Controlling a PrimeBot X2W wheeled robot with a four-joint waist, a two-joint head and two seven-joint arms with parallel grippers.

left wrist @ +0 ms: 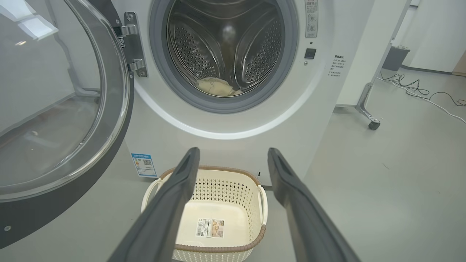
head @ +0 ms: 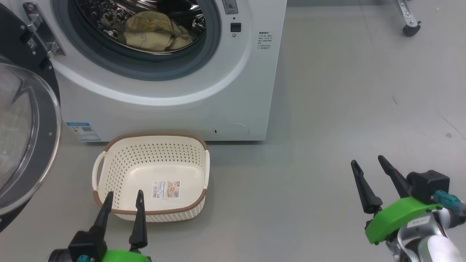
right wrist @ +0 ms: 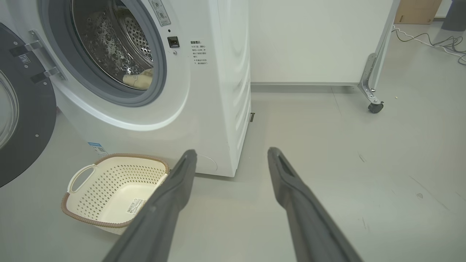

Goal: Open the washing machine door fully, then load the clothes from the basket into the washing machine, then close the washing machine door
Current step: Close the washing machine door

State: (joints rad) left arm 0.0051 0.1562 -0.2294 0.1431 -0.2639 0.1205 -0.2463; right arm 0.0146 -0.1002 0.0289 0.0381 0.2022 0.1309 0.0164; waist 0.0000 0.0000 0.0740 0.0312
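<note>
While my left gripper (head: 124, 193) and right gripper (head: 367, 160) both stand spread wide and empty, the left hovers at the near rim of the basket (head: 156, 135). The label sticker (head: 166, 189) on its floor is too small to read. Beyond, the clothes (head: 156, 34) lie in the washing machine (head: 225, 102), the washing machine door (head: 22, 138) swung open on my left. Its blue sticker (head: 83, 131) and printed notice (head: 265, 40) are illegible too.

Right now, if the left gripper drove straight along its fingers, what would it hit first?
Probably the white front of the washing machine, just below the drum opening. The open left gripper looks aimed over the basket, though depth is unclear.
</note>
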